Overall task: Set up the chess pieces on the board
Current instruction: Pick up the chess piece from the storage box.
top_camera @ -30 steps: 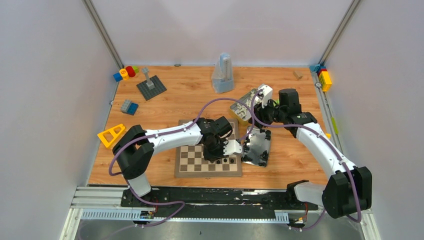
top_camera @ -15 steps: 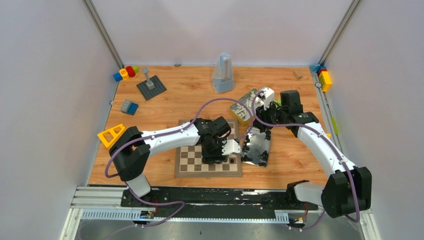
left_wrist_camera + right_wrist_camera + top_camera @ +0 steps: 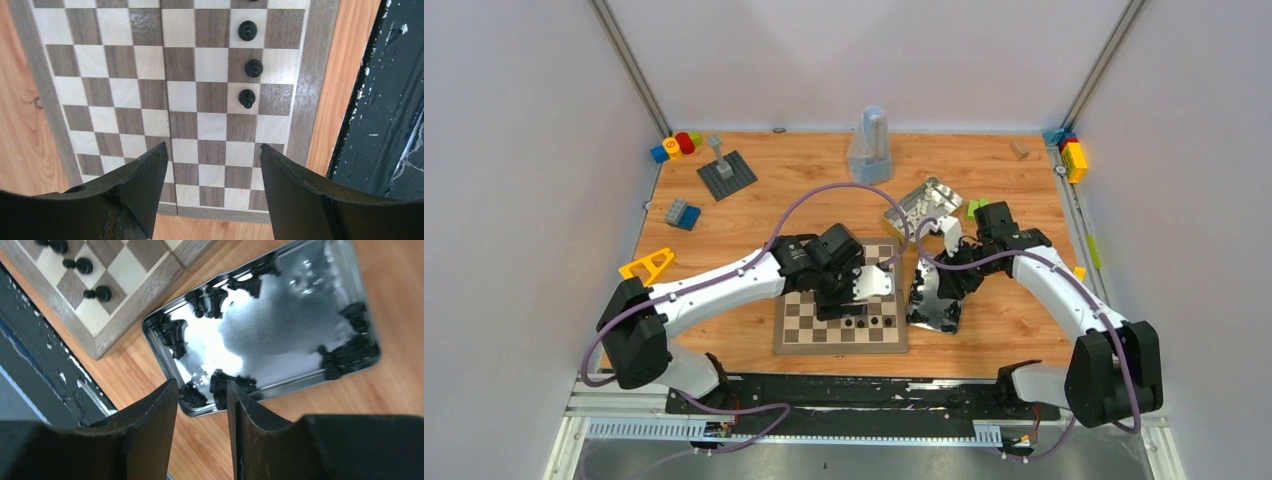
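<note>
Mostly open board, black pieces edgeward

I see bright, even light in all 3 views; ahead of the right gripper the tin glares white, pieces possibly blurred.

High rear overview, close downward wrist views, all sharing the board

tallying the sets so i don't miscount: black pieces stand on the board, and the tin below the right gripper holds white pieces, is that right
Not quite. The tin below the right gripper holds black pieces, not white; the right wrist view shows them lying in it. Other black pieces do stand on the board.
</note>
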`<move>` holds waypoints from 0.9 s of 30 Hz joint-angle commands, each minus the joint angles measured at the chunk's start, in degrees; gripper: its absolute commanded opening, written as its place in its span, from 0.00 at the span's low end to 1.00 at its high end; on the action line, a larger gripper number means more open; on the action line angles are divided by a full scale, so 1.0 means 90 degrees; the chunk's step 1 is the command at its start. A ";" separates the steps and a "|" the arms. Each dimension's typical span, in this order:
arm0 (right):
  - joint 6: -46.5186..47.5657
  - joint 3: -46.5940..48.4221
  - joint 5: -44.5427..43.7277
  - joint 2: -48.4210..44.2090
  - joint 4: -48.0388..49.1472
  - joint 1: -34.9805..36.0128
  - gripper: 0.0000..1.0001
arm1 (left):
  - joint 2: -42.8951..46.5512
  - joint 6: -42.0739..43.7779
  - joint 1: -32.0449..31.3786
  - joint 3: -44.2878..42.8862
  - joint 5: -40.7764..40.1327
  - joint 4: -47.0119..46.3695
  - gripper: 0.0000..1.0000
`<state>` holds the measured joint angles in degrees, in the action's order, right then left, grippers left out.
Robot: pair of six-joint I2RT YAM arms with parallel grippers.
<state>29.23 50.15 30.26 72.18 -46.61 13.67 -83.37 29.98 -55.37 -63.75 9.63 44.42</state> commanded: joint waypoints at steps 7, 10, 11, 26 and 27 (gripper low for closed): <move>0.0414 -0.0483 -0.0300 0.0619 0.0115 0.1068 0.40 | 0.0505 0.0018 0.0657 -0.0060 0.0063 -0.0127 0.77; 0.0382 -0.0551 -0.0451 0.0869 0.0344 0.1261 0.40 | 0.0571 0.0044 0.0735 -0.0013 0.0008 -0.0161 0.78; 0.0367 -0.0553 -0.0473 0.0950 0.0410 0.1308 0.40 | 0.0579 0.0057 0.0765 0.0006 -0.0004 -0.0180 0.78; 0.0308 -0.0450 -0.0789 0.1412 0.0806 0.1532 0.40 | 0.0563 0.0061 0.0822 0.0049 -0.0025 -0.0228 0.79; 0.0305 -0.0459 -0.0793 0.1432 0.0813 0.1544 0.39 | 0.0565 0.0055 0.0822 0.0045 -0.0030 -0.0228 0.79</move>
<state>31.62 45.21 23.92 84.29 -41.65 26.94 -80.14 29.98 -48.23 -63.40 9.30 43.83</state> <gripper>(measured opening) 0.399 0.783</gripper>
